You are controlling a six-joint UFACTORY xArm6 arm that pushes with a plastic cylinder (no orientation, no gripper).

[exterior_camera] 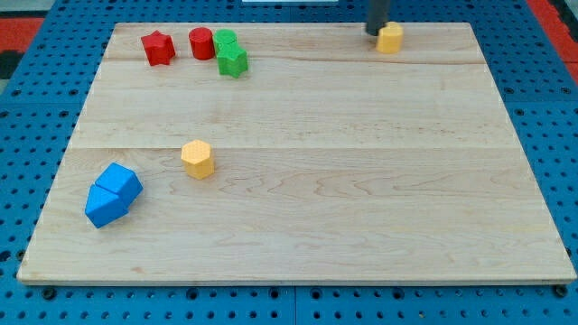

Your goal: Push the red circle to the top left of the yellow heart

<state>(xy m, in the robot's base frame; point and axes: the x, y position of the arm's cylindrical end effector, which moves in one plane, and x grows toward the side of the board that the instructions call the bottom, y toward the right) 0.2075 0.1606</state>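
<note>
The red circle (201, 42) stands near the board's top left, between a red star (158, 47) on its left and a green block (226, 41) touching its right side. A yellow block (389, 38), probably the heart, sits at the top edge right of centre. My tip (373, 33) comes down from the view's top and touches that yellow block's left side. The tip is far to the right of the red circle.
A second green block (232, 61) sits just below the first. A yellow hexagon (198, 159) lies left of centre. Two blue blocks (120, 181) (107, 206) touch each other at the lower left. The wooden board (361, 181) lies on a blue perforated table.
</note>
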